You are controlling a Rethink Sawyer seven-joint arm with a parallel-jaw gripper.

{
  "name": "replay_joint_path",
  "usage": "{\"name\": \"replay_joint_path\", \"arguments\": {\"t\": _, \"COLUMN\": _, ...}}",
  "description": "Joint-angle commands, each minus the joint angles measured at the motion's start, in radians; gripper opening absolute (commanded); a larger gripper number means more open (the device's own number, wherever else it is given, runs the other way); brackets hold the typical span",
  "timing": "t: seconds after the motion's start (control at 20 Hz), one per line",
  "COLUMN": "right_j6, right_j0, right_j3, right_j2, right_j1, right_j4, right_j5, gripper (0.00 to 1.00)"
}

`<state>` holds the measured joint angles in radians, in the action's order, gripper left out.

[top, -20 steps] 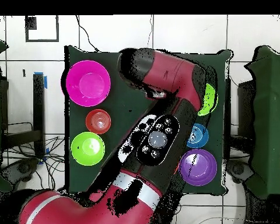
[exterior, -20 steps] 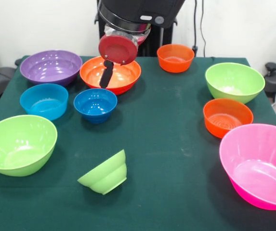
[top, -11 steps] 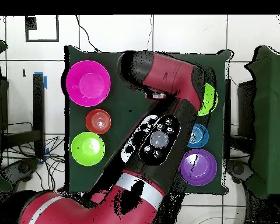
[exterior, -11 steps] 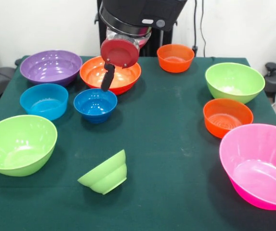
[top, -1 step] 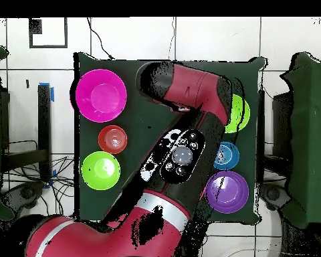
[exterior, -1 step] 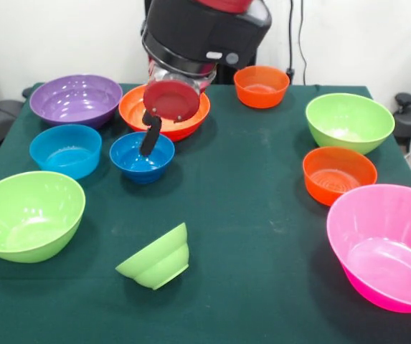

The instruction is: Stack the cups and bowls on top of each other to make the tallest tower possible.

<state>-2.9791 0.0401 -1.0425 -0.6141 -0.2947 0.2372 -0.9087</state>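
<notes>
Single bowls are spread over the green table. My gripper (exterior, -1 step: 148, 140) hangs under a red disc on the arm, its lower end high above the table. Right behind the small blue footed bowl is a wide orange bowl (exterior, -1 step: 183, 118), partly covered by the arm. A purple bowl (exterior, -1 step: 76, 99) and a blue bowl (exterior, -1 step: 65, 150) sit to the left, with a big lime green bowl (exterior, -1 step: 27, 215) nearer. A small lime green bowl (exterior, -1 step: 156, 258) lies tipped on its side at the front. No tower is in view. In the overhead view the arm (top, -1 step: 190, 107) hides the gripper.
On the right stand a lime green bowl (exterior, -1 step: 349, 122), an orange bowl (exterior, -1 step: 338, 174) and a large pink bowl (exterior, -1 step: 388, 244). A small orange bowl (exterior, -1 step: 261, 86) sits at the back. From overhead, pink (top, -1 step: 100, 96), orange (top, -1 step: 113, 139), green (top, -1 step: 100, 170) and purple (top, -1 step: 227, 191) bowls show beside the arm.
The gripper has moved only slightly. No bowl has moved.
</notes>
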Motion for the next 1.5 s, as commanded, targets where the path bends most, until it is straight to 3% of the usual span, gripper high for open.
{"name": "replay_joint_path", "arguments": {"t": 0.05, "right_j6": 0.047, "right_j0": -0.004, "right_j3": -0.037, "right_j2": 0.116, "right_j1": 0.095, "right_j4": -0.078, "right_j5": 0.067, "gripper": 1.00}}
{"name": "replay_joint_path", "arguments": {"t": 0.55, "right_j6": -0.097, "right_j0": 0.009, "right_j3": 0.009, "right_j2": 0.084, "right_j1": 0.165, "right_j4": -0.026, "right_j5": 0.178, "gripper": 1.00}}
{"name": "replay_joint_path", "arguments": {"t": 0.8, "right_j6": -0.102, "right_j0": 0.005, "right_j3": 0.083, "right_j2": 0.054, "right_j1": 0.200, "right_j4": -0.018, "right_j5": 0.134, "gripper": 1.00}}
{"name": "replay_joint_path", "arguments": {"t": 1.05, "right_j6": -0.046, "right_j0": -0.006, "right_j3": 0.160, "right_j2": 0.032, "right_j1": 0.235, "right_j4": -0.037, "right_j5": 0.098, "gripper": 1.00}}
{"name": "replay_joint_path", "arguments": {"t": 1.5, "right_j6": -0.033, "right_j0": -0.001, "right_j3": 0.148, "right_j2": 0.019, "right_j1": 0.237, "right_j4": -0.037, "right_j5": 0.120, "gripper": 1.00}}
